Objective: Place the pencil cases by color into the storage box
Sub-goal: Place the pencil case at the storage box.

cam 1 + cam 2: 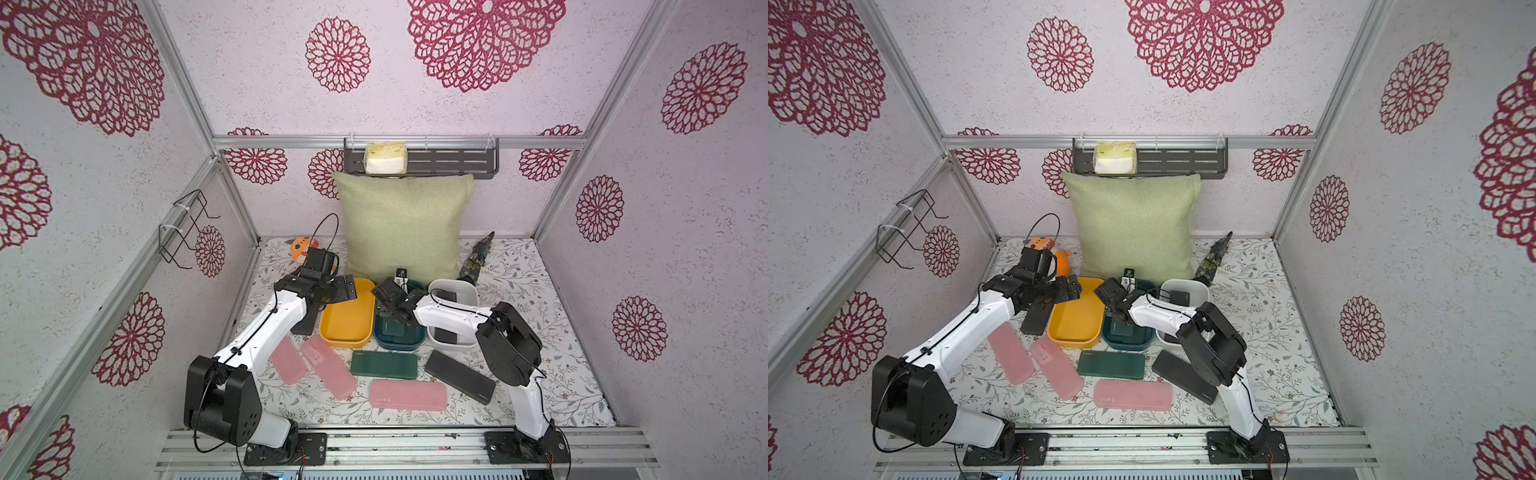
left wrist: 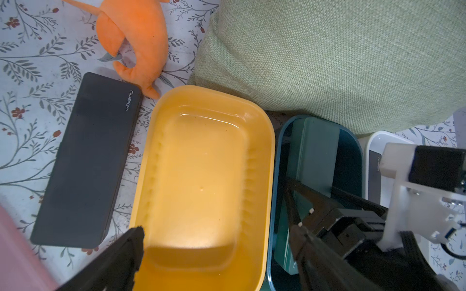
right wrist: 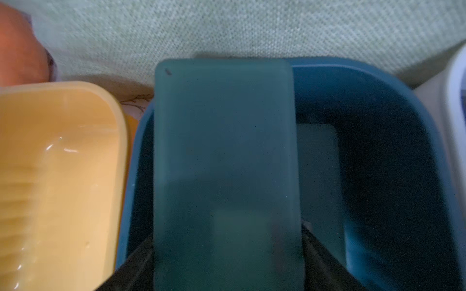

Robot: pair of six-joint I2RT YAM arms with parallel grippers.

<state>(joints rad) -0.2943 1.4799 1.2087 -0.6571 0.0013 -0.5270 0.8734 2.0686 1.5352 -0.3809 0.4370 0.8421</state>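
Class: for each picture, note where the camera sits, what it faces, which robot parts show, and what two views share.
Top views: high in front, facing down at table; left arm, right arm.
Left wrist: over yellow tub; open left gripper.
Right wrist: over teal tub; right gripper holding green pencil case.
Shared by wrist views: yellow tub.

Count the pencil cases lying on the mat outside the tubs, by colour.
Pink cases: 3
Green cases: 1
Black cases: 2
Total: 6
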